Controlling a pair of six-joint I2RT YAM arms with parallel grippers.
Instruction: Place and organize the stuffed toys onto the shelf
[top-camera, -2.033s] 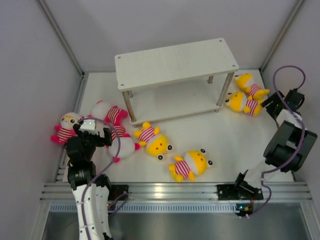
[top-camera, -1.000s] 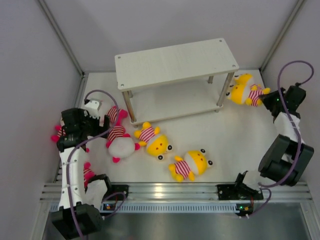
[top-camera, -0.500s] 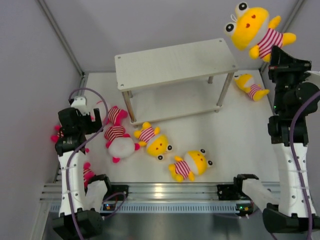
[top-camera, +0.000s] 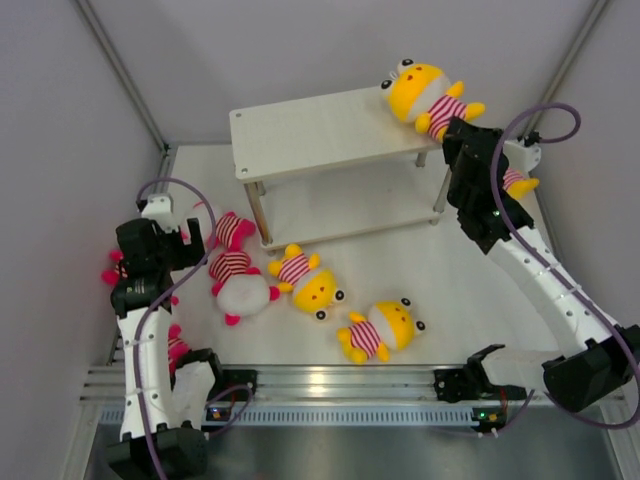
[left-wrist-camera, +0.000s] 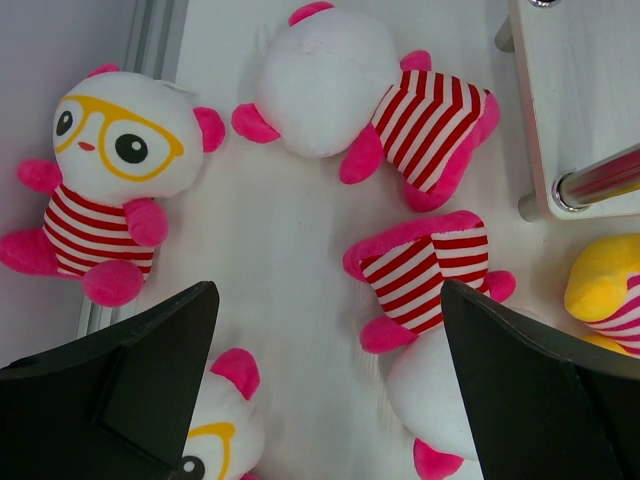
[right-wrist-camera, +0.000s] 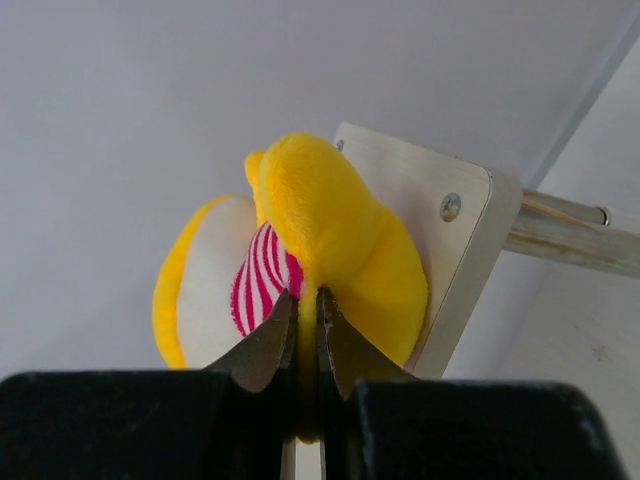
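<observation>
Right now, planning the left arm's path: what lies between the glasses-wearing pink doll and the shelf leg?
Another pink doll, face hidden, lies there; the left wrist view shows it.

Pale whitish boards on silvery legs for the shelf (top-camera: 350, 125); over its right end, a yellow doll (top-camera: 425, 92) in a red-and-white striped shirt. Left of the shelf, pink dolls (left-wrist-camera: 330, 80) with white heads and the same stripes, one face (left-wrist-camera: 110, 140) ringed with yellow glasses. In front of the shelf, two more yellow dolls (top-camera: 310, 285), striped red and white too.
</observation>
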